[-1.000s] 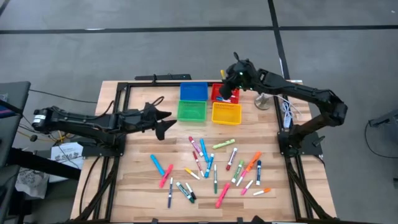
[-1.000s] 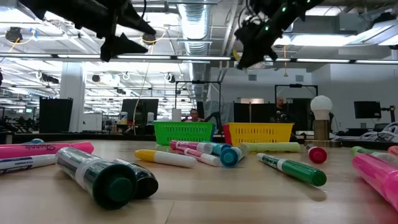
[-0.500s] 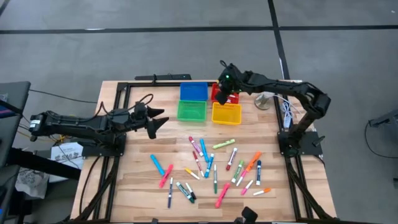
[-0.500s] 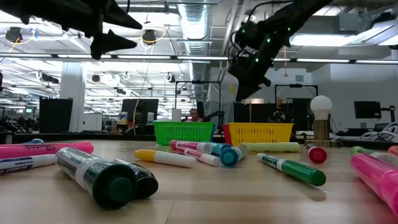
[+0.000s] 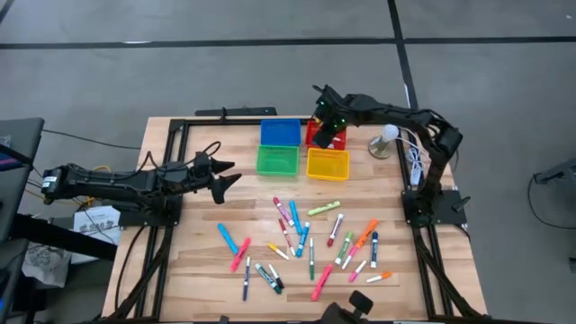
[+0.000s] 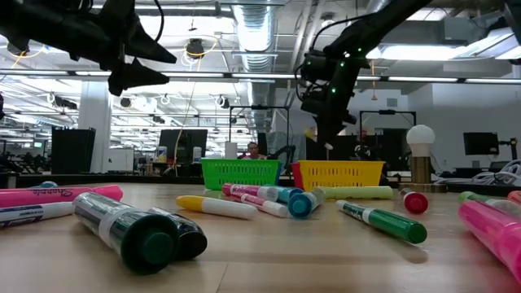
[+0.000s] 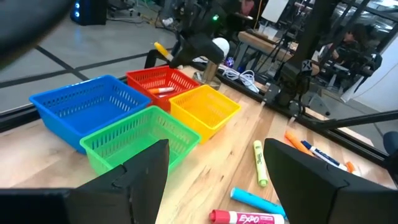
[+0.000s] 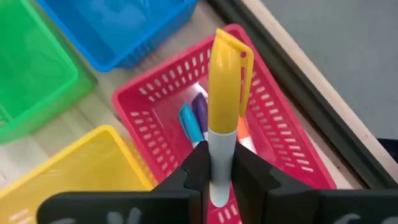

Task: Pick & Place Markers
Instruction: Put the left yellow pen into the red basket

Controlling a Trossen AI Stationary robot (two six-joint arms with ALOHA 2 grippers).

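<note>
Right gripper (image 8: 211, 177) pinches a yellow-capped marker (image 8: 224, 118) above the red bin (image 8: 149, 102), at one o'clock from the green bin (image 5: 276, 160). It should centre before releasing. Left gripper (image 5: 222, 173) waits open at nine o'clock.

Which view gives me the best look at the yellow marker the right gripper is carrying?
The right wrist view: the yellow marker fills it, clamped in the right gripper above the red bin. The left wrist view shows it small; low view, only a tip; from above, the arm hides it.
</note>
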